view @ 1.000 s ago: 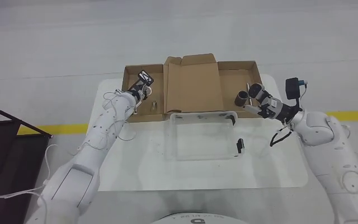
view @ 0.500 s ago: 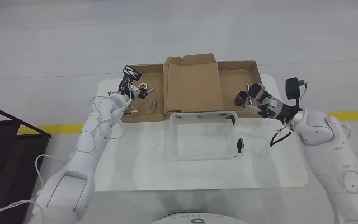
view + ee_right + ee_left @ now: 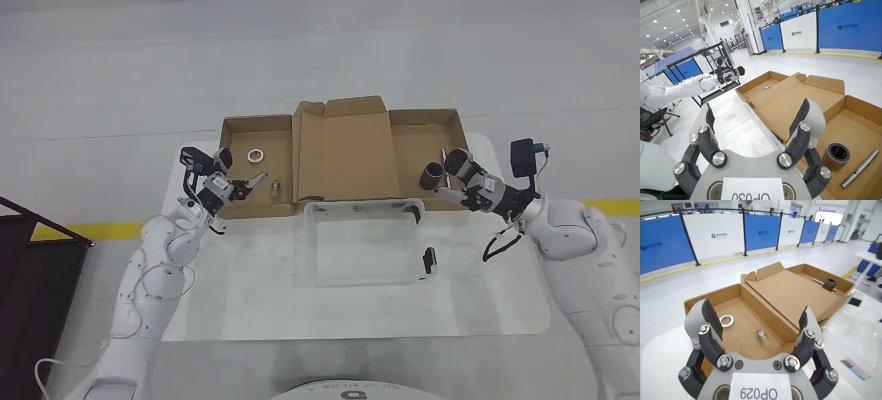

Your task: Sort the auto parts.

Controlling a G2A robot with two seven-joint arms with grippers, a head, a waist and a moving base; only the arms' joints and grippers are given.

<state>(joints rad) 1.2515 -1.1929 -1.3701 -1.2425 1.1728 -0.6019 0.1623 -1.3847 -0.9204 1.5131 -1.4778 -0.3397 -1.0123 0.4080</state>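
Four parts sit sorted in the cardboard box. A metal ring and a small fitting lie apart on the floor of the left compartment. A dark sleeve stands upright in the right compartment, with a steel rod lying just beside it. The middle section is covered by a folded flap.

No part is left outside the box; the small black patch at the right edge of the clear tray belongs to the tray. The tray stands on the table, touching the box's near side.

Left gripper hangs at the near edge of the left compartment, jaws spread wide and holding nothing. Right gripper hangs at the near side of the right compartment close to the sleeve — also wide open and empty.

Judgement — the sort looks done, with no part left to pick.
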